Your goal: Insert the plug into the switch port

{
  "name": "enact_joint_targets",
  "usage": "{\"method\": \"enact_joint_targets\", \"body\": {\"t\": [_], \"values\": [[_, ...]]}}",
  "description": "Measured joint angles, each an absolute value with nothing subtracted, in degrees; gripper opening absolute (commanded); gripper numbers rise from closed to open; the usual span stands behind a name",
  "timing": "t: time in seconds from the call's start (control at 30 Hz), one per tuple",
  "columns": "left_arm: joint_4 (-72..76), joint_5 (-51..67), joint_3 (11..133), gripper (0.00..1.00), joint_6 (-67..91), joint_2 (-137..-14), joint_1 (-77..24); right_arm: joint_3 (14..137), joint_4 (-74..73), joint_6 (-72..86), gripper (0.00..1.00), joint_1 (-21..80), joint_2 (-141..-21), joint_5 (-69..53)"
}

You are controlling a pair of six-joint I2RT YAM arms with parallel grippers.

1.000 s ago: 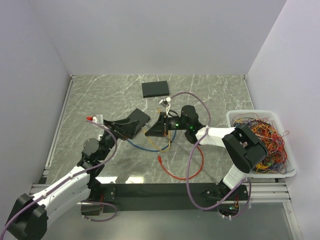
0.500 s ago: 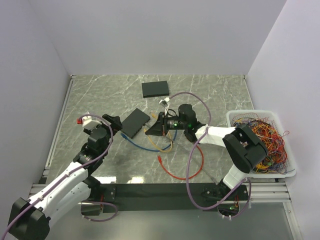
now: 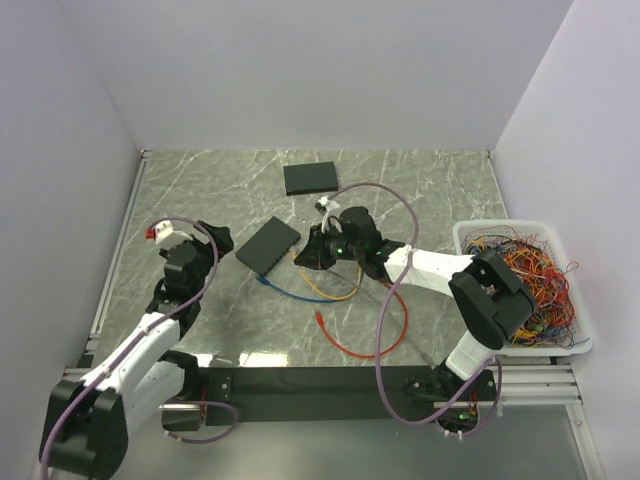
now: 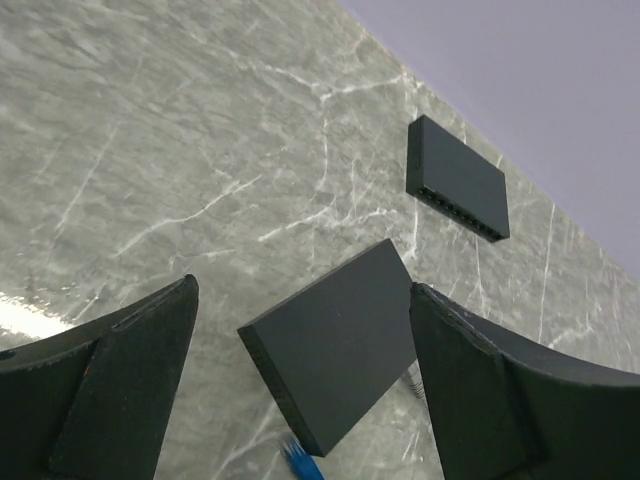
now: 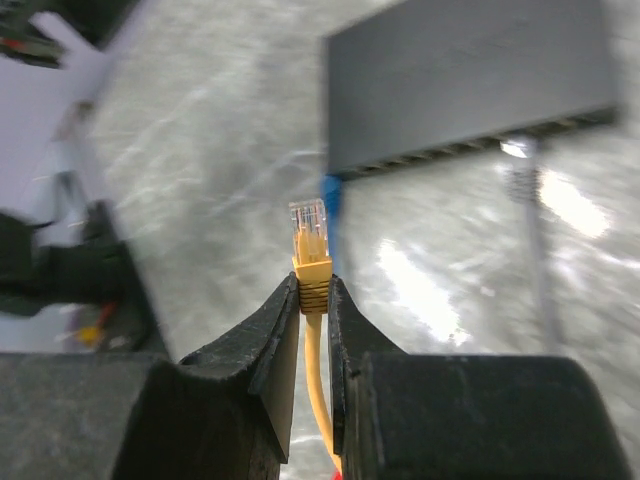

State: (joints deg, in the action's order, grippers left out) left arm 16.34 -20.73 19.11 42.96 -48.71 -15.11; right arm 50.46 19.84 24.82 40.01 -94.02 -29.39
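A black switch (image 3: 268, 245) lies mid-table, its port side facing my right gripper (image 3: 312, 252). That gripper is shut on a yellow plug (image 5: 310, 250), whose clear tip sticks out past the fingertips (image 5: 285, 300). The plug is higher than the switch (image 5: 470, 80) and still apart from its port row. A blue plug (image 5: 332, 195) sits at the switch's corner. My left gripper (image 3: 220, 240) is open and empty, just left of the switch (image 4: 340, 340), which shows between its fingers (image 4: 130, 370).
A second black switch (image 3: 311, 178) lies farther back and also shows in the left wrist view (image 4: 457, 178). Blue (image 3: 295, 293), yellow (image 3: 335, 290) and red (image 3: 350, 345) cables lie near the front of the table. A white bin (image 3: 470, 232) of tangled cables stands at the right.
My left gripper has drawn back to the left. My right gripper has moved down with the yellow plug.
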Motion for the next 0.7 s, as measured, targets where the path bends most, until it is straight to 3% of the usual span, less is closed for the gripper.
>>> {"method": "enact_joint_targets", "body": {"t": [0.3, 0.7], "values": [[32.0, -1.9, 18.0, 0.89, 42.6, -63.0, -8.2, 57.6, 7.4, 17.8, 0.00, 46.1, -95.6, -11.5], [49.3, 9.9, 18.2, 0.85, 43.4, -79.8, -2.8, 66.7, -3.5, 12.0, 0.00, 51.4, -104.4, 3.2]]}}
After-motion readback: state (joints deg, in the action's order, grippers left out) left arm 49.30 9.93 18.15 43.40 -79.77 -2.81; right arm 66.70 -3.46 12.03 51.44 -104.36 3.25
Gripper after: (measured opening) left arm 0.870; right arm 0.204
